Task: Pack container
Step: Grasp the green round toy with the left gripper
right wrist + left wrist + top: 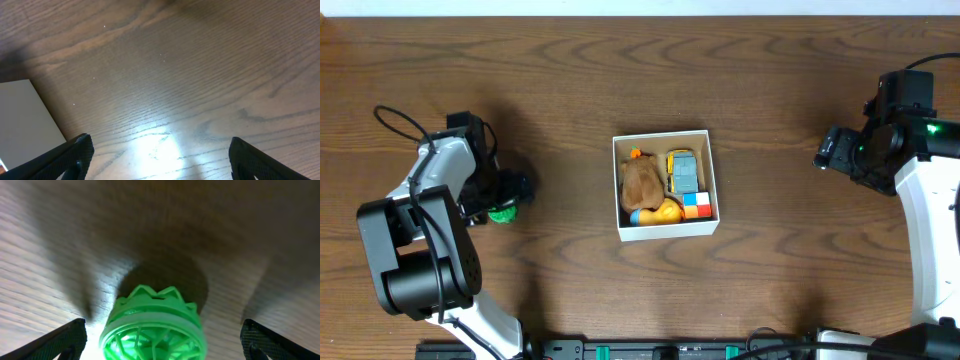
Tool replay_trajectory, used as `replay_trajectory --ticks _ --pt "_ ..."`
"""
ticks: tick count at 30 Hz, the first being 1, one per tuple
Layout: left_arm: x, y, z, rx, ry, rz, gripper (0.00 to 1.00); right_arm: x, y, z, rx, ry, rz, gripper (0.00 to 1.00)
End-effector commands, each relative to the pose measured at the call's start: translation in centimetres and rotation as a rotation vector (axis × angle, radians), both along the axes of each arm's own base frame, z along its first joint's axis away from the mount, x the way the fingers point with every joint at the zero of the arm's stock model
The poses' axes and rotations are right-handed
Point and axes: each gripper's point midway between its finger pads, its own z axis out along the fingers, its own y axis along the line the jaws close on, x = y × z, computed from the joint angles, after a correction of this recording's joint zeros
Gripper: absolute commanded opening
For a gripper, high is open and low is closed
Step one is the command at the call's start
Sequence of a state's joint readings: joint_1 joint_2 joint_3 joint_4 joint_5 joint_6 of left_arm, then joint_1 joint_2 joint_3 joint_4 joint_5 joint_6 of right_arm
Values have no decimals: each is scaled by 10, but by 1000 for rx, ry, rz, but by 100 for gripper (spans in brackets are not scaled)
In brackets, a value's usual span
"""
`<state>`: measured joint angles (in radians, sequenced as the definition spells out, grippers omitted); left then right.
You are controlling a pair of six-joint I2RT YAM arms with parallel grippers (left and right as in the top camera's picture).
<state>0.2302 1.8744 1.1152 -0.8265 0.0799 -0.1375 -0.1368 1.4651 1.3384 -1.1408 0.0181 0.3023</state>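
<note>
The small square white-walled cardboard container (670, 231) sits mid-table on the brown wooden table (570, 80). It holds a brown plush toy (640, 180), a yellow toy car (682, 170) and a coloured block (697, 205). At its 9 o'clock, the left tool (163, 332) stands spread apart astride a green ribbed plastic toy (150, 340), not clamping it. At 3 o'clock, the right tool (157, 155) hangs apart over the table.

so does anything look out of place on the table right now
Only the green toy: it sits on the table well left of the container, inside the open left gripper, not gripped. The other toys lie packed close inside the container. Nothing looks spilled or damaged.
</note>
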Motion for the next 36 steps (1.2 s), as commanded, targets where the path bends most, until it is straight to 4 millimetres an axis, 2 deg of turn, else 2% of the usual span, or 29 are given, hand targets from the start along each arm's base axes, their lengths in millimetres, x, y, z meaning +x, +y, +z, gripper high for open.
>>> replay_trajectory --ticks 1,6,10,19,25,36 --pt "-7 -2 -5 -12 19 -1 98 -2 -2 -2 -6 9 5 88" --pt "-7 -2 -5 -12 19 -1 100 -2 -2 -2 -6 9 5 88" --pt "-7 -2 -5 -12 19 -1 84 -2 -2 -2 -6 9 5 88" --pt "-6 -2 -5 -11 18 -1 74 -2 -2 -2 -6 9 5 88" --pt "-5 -1 -5 -10 11 -1 60 -2 -2 -2 -6 9 5 88" --pt "-4 -1 -5 -10 10 -1 55 -2 -2 -2 -6 9 5 88"
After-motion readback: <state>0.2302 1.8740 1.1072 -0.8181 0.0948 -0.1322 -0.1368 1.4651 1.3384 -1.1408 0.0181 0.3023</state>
